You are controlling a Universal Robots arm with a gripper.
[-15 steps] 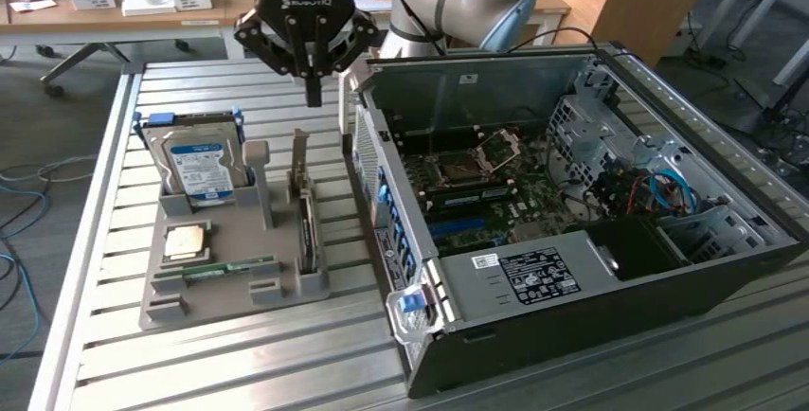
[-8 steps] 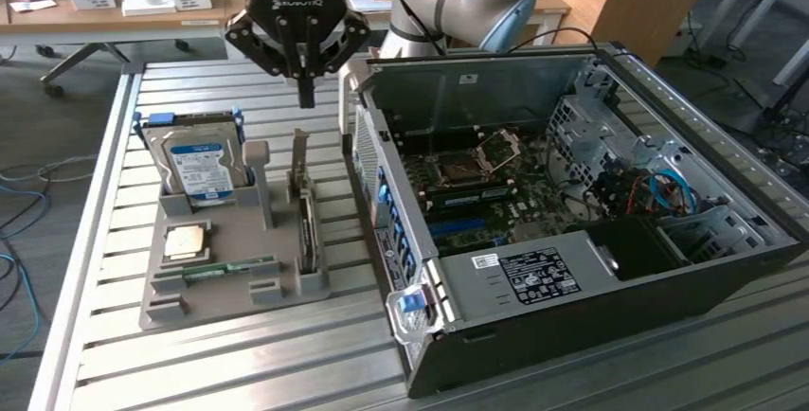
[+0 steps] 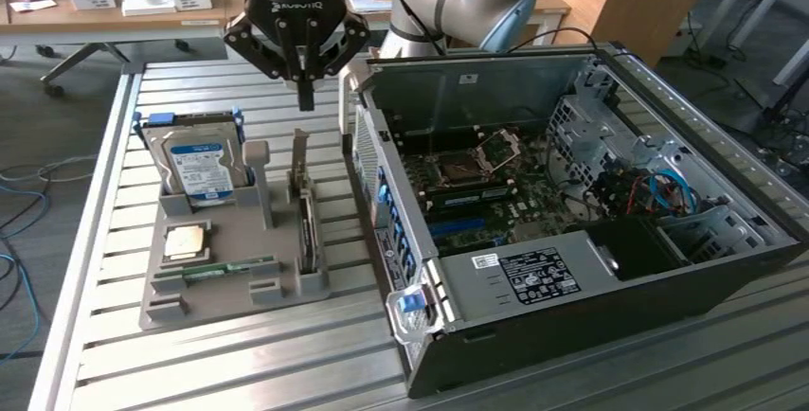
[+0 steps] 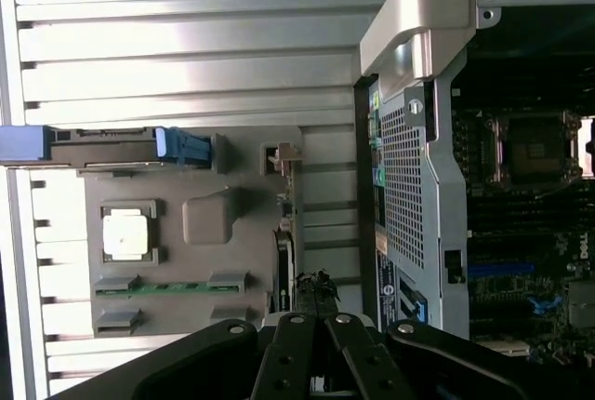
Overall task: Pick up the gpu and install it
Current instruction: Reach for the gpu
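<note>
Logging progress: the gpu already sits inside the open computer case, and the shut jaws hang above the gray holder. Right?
Not quite. The exterior view shows the gpu standing on edge in the gray holder, outside the computer case. The gripper, jaws shut, does hang above the holder.

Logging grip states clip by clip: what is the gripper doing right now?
Gripper: closed, holding nothing, above the gpu, which stands in the gray holder.

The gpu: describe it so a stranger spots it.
A grey holder sits beside the open case. The gpu stands on edge in its slot nearest the case. Unlike the boxy hard drive and green memory stick, it is a thin card with a silver bracket.
</note>
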